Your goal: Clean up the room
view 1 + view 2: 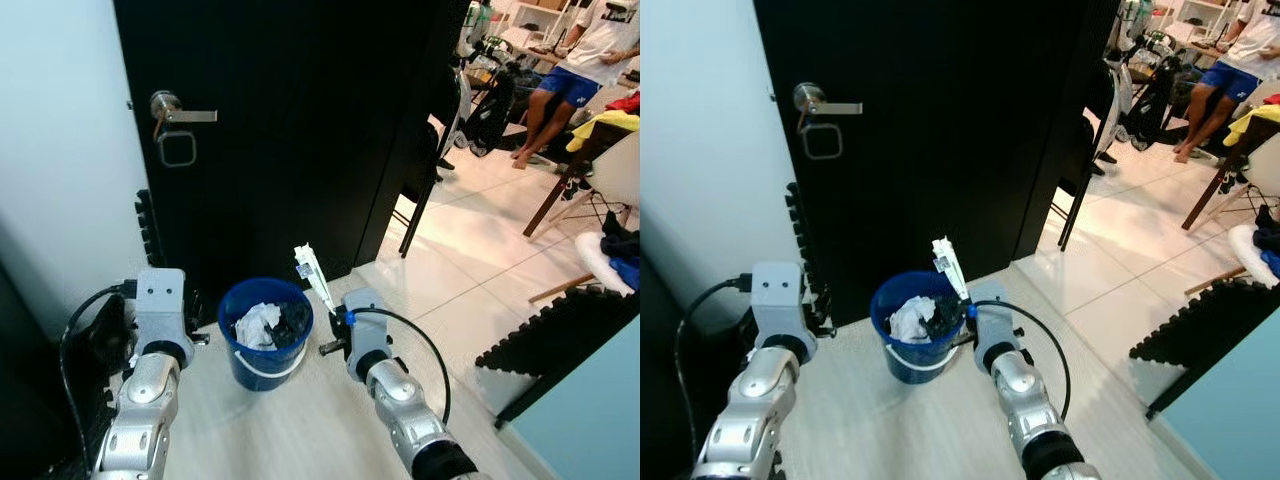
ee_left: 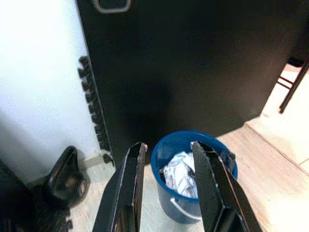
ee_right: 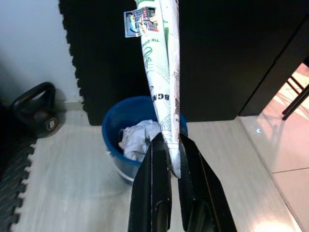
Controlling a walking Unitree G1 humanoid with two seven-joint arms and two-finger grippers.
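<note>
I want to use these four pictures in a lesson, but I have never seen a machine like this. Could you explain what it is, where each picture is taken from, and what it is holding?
This is a walking humanoid robot with two silver arms, each ending in a gripper of two long black fingers. The two wide pictures come from cameras in its head, looking down. The other two come from a camera on each wrist, looking along that gripper's fingers.

On the pale floor stands a round blue plastic bucket with crumpled white and dark rubbish inside, before a black door. A black kettlebell sits by the wall.

The right gripper is shut on a long white printed wrapper, held beside the bucket. The left gripper is open and holds nothing.
</note>
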